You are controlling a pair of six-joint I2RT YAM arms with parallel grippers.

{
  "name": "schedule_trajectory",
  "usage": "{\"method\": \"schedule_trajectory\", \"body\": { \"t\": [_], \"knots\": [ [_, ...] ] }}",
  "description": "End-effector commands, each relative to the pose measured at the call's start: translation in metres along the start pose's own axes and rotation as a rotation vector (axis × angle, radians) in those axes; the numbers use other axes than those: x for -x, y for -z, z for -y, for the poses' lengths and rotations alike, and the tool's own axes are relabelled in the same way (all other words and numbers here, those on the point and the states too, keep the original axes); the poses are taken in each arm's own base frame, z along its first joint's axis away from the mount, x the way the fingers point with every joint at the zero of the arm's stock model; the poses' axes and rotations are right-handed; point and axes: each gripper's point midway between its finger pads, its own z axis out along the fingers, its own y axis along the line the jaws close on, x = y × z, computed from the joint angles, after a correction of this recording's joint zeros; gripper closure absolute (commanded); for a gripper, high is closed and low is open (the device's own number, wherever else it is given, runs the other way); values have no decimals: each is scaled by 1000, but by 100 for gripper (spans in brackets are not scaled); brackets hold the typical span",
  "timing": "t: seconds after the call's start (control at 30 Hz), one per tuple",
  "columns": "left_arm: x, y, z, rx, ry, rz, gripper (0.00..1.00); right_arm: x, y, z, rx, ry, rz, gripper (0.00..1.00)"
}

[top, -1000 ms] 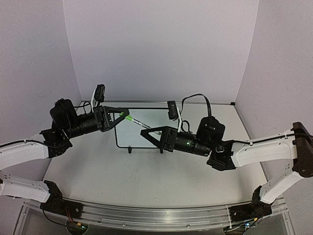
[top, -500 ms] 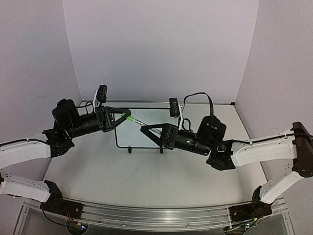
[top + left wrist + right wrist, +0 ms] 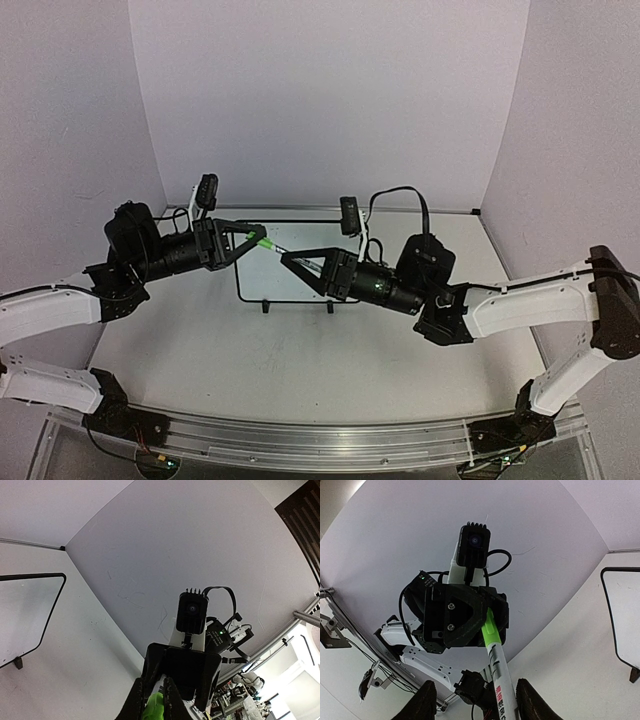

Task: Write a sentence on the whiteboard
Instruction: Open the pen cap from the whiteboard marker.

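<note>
Toward the back of the table (image 3: pixel 300 350), upright on two feet: the whiteboard (image 3: pixel 260 280). In front of its face, tips nearly meeting: left gripper (image 3: pixel 257 238) pinched on the green end of a marker (image 3: pixel 273 246); right gripper (image 3: pixel 287 259) spread, fingers (image 3: pixel 427 702) either side of the white barrel, apart from it.

Overhead looks down; opposed wrist views share the whiteboard (image 3: pixel 25 615).
</note>
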Motion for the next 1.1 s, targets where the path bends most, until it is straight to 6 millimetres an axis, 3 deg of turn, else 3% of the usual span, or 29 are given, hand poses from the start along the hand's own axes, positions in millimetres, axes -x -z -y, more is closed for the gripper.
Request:
{"method": "schedule_trajectory", "body": {
  "t": [0.0,0.13,0.43,0.67,0.87,1.07],
  "knots": [
    [8,2,18,-26,-57,-1,100,22,-8,-25,82,24,61,50],
    [4,1,15,-26,-51,-18,100,22,-12,-24,84,24,60,53],
    [1,1,15,-35,-45,-33,100,24,-13,-23,83,23,76,77],
    [-1,-1,14,-37,-42,-43,100,24,-12,-20,81,10,95,83],
    [-1,0,15,-41,-44,-45,100,23,-12,-14,70,-5,108,100],
    [13,6,22,-15,-71,11,100,15,1,9,-17,-38,129,100]
  ]
}}
